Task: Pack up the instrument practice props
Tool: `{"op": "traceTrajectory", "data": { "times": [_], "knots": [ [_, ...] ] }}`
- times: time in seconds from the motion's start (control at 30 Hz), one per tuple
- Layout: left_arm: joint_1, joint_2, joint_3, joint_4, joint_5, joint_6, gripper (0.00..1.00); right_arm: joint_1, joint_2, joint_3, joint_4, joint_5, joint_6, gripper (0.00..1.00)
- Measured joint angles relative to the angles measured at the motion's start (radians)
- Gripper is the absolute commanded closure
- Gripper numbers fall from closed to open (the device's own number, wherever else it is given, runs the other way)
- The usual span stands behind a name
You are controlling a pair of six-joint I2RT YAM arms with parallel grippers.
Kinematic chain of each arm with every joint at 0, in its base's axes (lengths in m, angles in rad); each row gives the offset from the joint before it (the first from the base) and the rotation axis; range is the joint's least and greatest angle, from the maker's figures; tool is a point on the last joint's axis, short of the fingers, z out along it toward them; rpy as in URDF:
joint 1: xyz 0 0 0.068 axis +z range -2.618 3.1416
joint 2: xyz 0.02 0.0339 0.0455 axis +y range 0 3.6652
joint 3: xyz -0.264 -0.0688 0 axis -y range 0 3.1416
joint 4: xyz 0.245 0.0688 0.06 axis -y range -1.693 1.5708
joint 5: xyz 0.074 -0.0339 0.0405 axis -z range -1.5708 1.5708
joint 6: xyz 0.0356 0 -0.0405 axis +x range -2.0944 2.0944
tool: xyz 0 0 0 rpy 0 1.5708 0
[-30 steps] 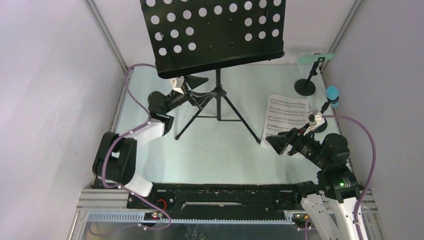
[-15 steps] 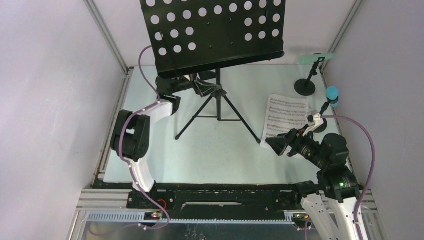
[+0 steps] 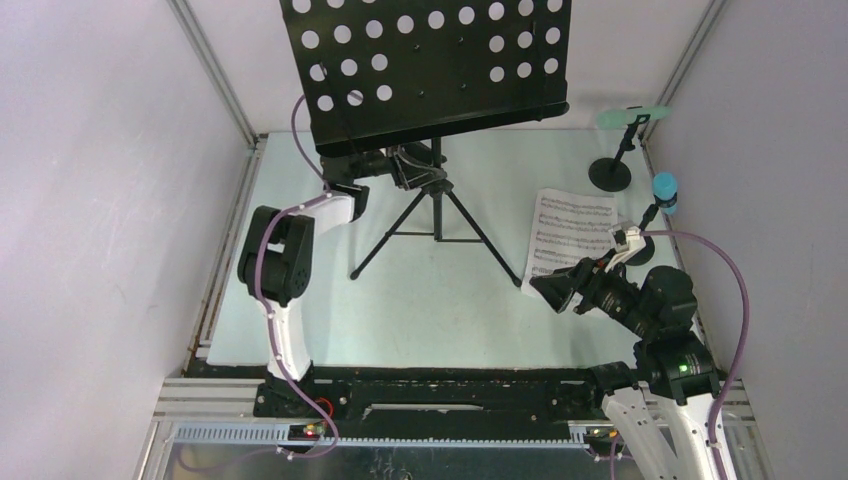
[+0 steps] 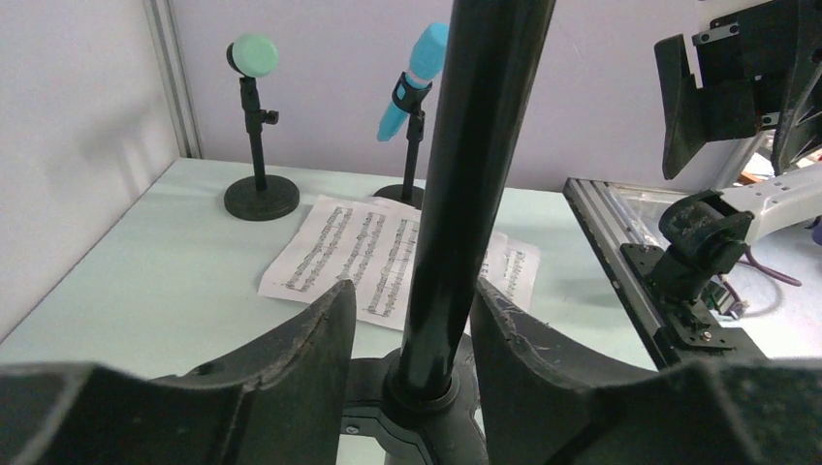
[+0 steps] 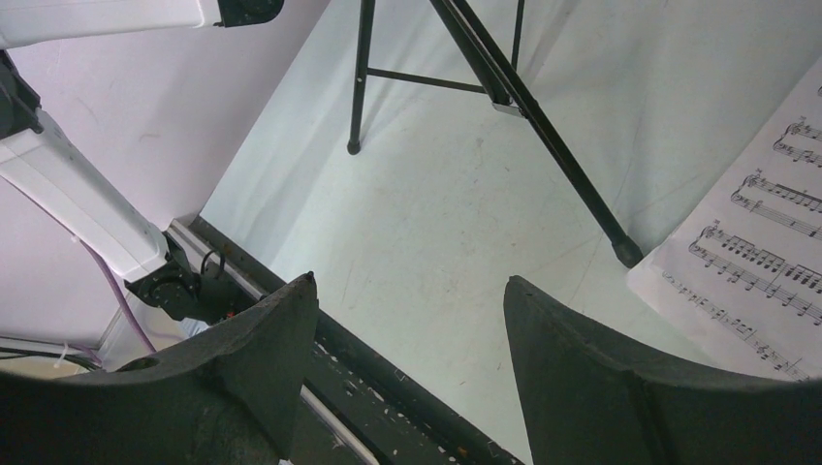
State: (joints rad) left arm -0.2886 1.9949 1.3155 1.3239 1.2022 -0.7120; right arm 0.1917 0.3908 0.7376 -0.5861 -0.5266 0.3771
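Left claw, overhead view: left claw is reaching under the perforated desk of the music rack, right at the upright pole where the tripod legs meet.
Right claw, overhead view: right claw hangs over the table with its jaws apart, just beside the near edge of the sheet-music pages.
Rack, overhead view: it stands upright at the back centre of the table, legs spread.
Pages, overhead view: they lie flat on the right side, near one rack foot.
Microphones, overhead view: the mint-green microphone is in a round-based mic holder at the back right corner. The blue microphone is nearer, by the right wall.
Left claw, left wrist view: its fingers straddle the pole. One finger meets the pole and a gap shows at the other, so the jaws are not clamped.
Props, left wrist view: beyond the pole, both microphones stand in their holders behind the pages.
Writing, left wrist view: printed staves of notes cover the pages. Any title is too small to read.
Right claw, right wrist view: the jaws stand wide with only bare table between them, gripping nothing.
Rack, right wrist view: a tripod leg slants down to a foot touching the corner of the pages.
Writing, right wrist view: staves and notes are sharp, but no words can be made out.
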Motion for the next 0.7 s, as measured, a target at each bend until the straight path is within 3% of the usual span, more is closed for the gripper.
{"op": "traceTrajectory", "data": {
  "times": [0.13,0.17,0.33,0.57,0.7],
  "knots": [
    [0.0,0.014,0.007,0.005,0.009,-0.016,0.52,0.0,0.0,0.0,-0.001,0.0,0.0,0.22],
    [0.0,0.017,0.007,0.008,0.011,-0.02,0.57,0.0,0.0,0.0,-0.002,0.0,0.0,0.22],
    [-0.006,0.019,0.009,0.029,0.035,-0.017,0.99,0.001,0.0,0.0,-0.003,0.0,0.0,0.22],
    [-0.006,0.015,0.008,0.016,0.034,0.018,1.0,0.001,0.0,0.0,-0.01,0.0,-0.001,0.22],
    [-0.008,-0.04,-0.026,-0.119,0.007,0.132,1.0,0.001,0.0,0.0,-0.016,0.001,-0.001,0.22]
  ]
}}
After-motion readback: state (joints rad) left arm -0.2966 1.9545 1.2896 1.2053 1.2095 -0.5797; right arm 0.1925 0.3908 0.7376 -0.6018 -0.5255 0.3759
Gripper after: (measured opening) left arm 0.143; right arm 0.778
